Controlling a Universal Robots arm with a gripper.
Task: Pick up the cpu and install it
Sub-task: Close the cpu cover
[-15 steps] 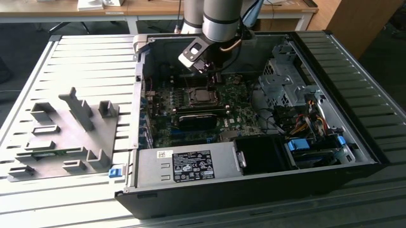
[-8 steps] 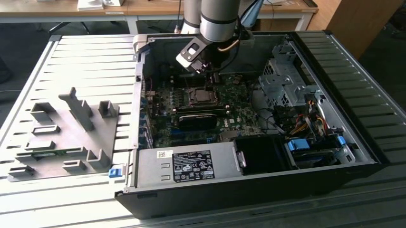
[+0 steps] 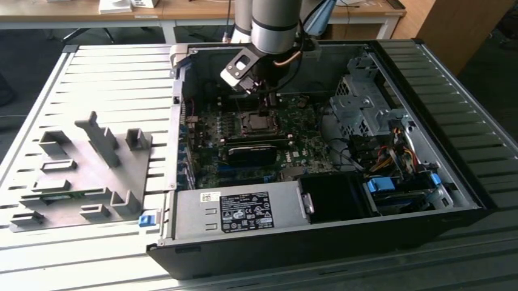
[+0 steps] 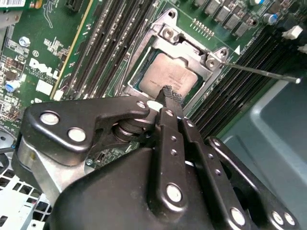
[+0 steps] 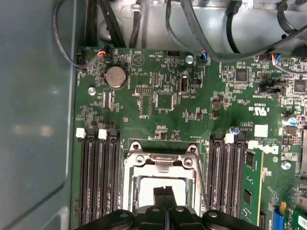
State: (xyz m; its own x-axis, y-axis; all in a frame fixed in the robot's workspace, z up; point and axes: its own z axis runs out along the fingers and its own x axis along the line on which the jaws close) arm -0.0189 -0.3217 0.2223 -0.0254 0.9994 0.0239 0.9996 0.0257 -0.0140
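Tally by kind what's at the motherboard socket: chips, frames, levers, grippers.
Silvery-grey square cpu, seated in the socket: 1
Metal socket frame: 1
Thin wire levers: 2
Black gripper, over the cpu: 1
Total: 5

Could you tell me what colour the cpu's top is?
The cpu is silvery-grey on top, clearest in the second wrist view.

Arm (image 3: 273, 27) upright, reaching down, pincer (image 5: 164, 192) fully closed, pointing downward
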